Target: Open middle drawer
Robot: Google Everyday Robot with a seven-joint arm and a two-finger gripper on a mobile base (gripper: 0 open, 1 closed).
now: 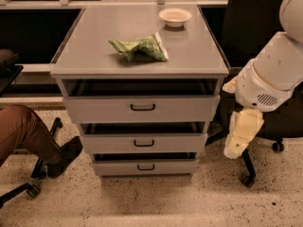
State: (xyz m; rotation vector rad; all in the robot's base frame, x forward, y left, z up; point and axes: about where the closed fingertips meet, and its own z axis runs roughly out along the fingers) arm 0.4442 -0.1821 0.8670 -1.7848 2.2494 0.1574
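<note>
The middle drawer (109, 144) is a light grey flat front with a small black bar handle (143, 143), between the taller top drawer (94, 109) and the narrow bottom drawer (113, 167) of a grey cabinet. Its front stands in line with the other two, with a dark gap above it. My gripper (236, 149) hangs pale yellow below the white arm (270, 79), to the right of the cabinet at about the middle drawer's height. It is apart from the drawer and its handle and holds nothing that I can see.
On the cabinet top (94, 56) lie a green chip bag (139, 47) and a small white bowl (175, 16). A black office chair (258, 27) stands behind my arm at the right. A seated person's leg and shoe (28, 136) are at the left.
</note>
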